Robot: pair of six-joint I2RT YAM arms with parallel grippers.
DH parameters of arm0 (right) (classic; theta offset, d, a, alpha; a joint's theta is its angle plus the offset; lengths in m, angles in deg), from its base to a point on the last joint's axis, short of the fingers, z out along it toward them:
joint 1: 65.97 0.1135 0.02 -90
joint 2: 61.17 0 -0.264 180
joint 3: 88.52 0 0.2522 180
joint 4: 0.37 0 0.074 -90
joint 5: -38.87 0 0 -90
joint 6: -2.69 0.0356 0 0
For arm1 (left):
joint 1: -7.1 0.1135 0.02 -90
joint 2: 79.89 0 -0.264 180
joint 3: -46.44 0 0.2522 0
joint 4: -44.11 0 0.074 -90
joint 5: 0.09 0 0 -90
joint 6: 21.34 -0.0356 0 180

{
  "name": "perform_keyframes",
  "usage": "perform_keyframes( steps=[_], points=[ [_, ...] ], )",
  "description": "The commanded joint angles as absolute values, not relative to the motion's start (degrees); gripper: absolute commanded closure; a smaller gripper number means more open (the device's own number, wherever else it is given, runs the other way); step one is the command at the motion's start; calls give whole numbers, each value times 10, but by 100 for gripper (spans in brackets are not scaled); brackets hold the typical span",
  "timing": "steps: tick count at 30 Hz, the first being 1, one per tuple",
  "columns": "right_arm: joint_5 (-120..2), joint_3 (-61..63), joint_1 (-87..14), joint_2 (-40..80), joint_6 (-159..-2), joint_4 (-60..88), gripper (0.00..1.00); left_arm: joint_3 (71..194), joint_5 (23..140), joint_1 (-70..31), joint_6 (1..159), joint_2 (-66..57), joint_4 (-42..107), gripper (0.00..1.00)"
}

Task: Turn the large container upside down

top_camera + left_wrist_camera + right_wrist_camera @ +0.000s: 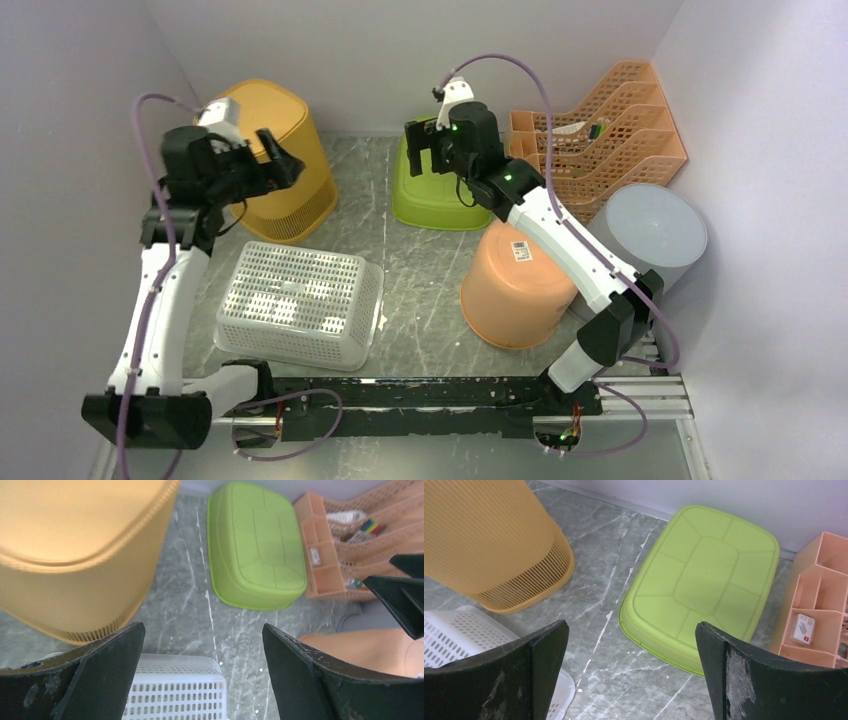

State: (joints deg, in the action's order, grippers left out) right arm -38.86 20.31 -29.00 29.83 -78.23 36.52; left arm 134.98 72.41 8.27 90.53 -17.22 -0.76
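The big yellow bin [300, 190] stands bottom up at the back left of the table [420, 260]. The left claw [283, 160] hangs wide open just by the bin's top and holds nothing. The right claw [428, 158] is wide open too, up over the green tub [435, 198]. A white basket [300, 305] sits in front of the bin.

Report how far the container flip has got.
Looks done: the yellow basket stands closed base up, slatted rim on the table; the green tub, white basket and orange bucket also lie bottom-up. In hand: nothing, both the left pincer and right pincer are open and empty above the table. Left: probably only a retreat.
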Motion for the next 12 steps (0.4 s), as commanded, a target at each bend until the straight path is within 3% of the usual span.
perform_keyframes(
  steps=[1, 5, 12],
  points=[
    [-329, 196, -265, 300, -811, 370, 0, 1368, 872, -21, 901, -140, -23, 0],
    [-308, 183, -257, 300, -821, 371, 0, 1371, 947, -86, 901, -117, -21, 0],
    [-292, 151, -257, 280, -825, 347, 0, 1346, 950, -105, 906, -121, 14, 0]
  ],
)
